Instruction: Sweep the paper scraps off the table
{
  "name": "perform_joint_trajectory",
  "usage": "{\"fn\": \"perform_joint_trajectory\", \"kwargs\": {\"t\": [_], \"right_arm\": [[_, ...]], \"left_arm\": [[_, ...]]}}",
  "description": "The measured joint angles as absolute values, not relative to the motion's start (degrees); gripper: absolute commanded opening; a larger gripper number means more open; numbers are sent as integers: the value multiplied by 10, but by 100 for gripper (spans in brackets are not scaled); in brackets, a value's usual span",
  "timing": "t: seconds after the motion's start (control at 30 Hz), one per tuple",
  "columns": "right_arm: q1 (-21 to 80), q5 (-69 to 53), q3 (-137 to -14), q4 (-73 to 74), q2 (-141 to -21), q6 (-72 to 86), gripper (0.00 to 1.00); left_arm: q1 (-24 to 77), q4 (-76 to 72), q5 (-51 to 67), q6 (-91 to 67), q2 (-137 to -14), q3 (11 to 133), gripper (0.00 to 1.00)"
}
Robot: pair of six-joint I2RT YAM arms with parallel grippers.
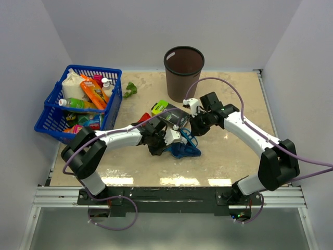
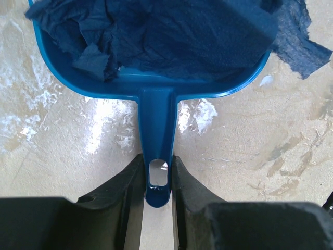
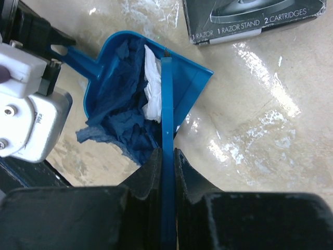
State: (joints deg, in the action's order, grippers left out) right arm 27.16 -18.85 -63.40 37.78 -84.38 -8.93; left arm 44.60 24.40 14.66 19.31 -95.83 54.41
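Left claw (image 2: 157,169) clamps dustpan handle (image 2: 156,120); right claw (image 3: 167,156) clamps thin blue bar (image 3: 167,99) over crumpled paper scraps (image 3: 117,99).

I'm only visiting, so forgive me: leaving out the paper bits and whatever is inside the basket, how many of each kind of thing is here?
Robot arms: 2
Blue basket: 1
Brown waste bin: 1
Blue dustpan: 1
Blue sweeping stick: 1
Black-and-lime box: 1
Total: 7
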Motion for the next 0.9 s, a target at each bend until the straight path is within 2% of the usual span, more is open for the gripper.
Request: {"fn": "perform_joint_trajectory", "kwargs": {"t": [0.9], "right_arm": [[246, -80, -708, 495, -773, -153, 0]], "left_arm": [[434, 189, 208, 222, -938, 513, 0]]}}
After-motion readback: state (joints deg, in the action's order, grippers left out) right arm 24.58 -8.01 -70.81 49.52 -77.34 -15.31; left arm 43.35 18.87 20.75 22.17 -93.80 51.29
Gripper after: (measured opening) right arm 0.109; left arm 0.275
